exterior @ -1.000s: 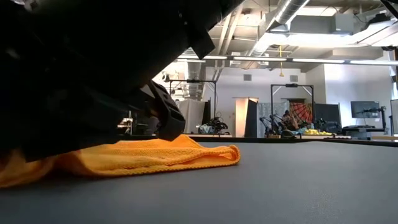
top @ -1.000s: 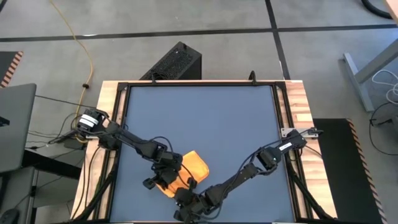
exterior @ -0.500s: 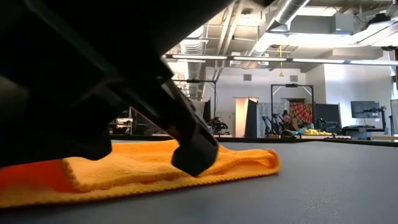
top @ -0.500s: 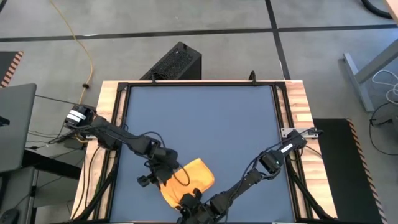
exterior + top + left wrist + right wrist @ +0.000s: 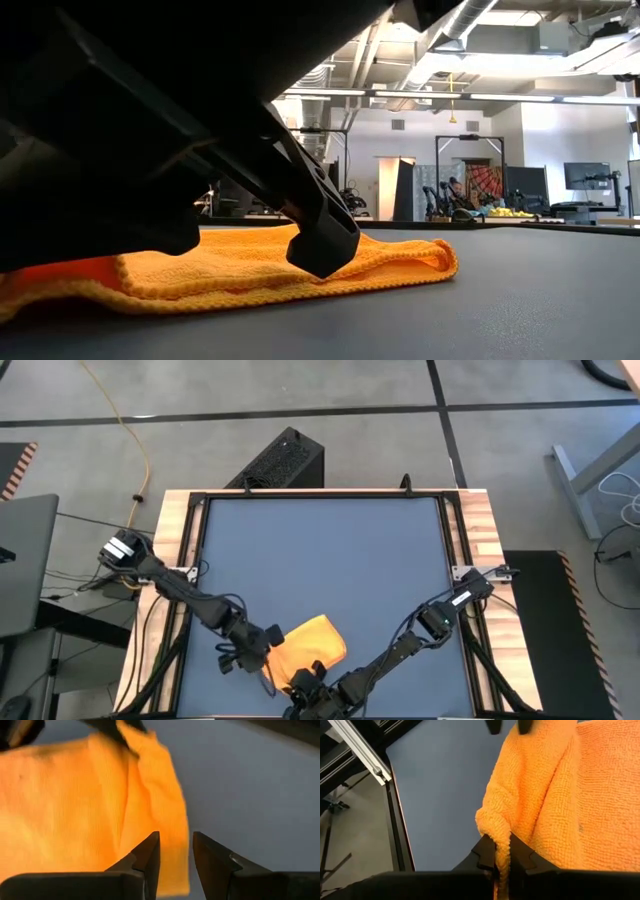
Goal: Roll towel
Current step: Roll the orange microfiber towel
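A: Towel (image 5: 308, 646) location?

B: Lower centre of the high view, flat on the dark blue bench (image 5: 330, 550) near its bottom edge. It lies as a folded, layered pad (fold lines run across it in the left wrist view).

A: Left gripper (image 5: 255, 650) status?

B: Positioned at the towel's left edge in the high view. In the left wrist view its fingers (image 5: 145, 855) stand slightly apart with a narrow gap between them, over the towel's edge, clamped on nothing.

A: Right gripper (image 5: 305, 685) status?

B: Positioned at the towel's bottom edge in the high view. In the right wrist view its fingers (image 5: 484, 851) are pinched on a hanging fold of the yellow cloth.

A: Low view?

B: Towel fills the lower left; a dark finger tip hovers in front of it.
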Controlling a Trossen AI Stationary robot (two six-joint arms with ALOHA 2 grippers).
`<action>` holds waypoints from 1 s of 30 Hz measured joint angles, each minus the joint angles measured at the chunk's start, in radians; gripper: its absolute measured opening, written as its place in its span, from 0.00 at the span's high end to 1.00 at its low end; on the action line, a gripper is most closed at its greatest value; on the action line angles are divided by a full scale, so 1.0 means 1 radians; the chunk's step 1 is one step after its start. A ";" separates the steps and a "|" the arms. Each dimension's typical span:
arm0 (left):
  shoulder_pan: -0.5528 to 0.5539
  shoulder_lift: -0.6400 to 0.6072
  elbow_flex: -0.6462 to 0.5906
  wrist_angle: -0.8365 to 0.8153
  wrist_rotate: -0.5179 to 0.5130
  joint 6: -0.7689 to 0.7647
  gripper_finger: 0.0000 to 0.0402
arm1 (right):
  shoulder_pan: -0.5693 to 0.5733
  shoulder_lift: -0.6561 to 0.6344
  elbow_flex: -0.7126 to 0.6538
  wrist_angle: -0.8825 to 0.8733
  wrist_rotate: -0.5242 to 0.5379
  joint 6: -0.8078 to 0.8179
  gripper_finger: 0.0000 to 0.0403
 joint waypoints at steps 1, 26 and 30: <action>-0.008 0.000 0.000 -0.014 -0.033 0.019 0.74 | 0.000 0.000 0.000 0.000 0.000 0.000 0.91; -0.045 0.149 0.005 -0.056 -0.168 -0.026 0.83 | 0.026 0.000 0.000 -0.022 0.019 0.102 0.91; -0.023 0.151 0.012 -0.074 -0.077 -0.063 0.97 | 0.047 0.000 0.000 -0.074 0.080 0.205 0.91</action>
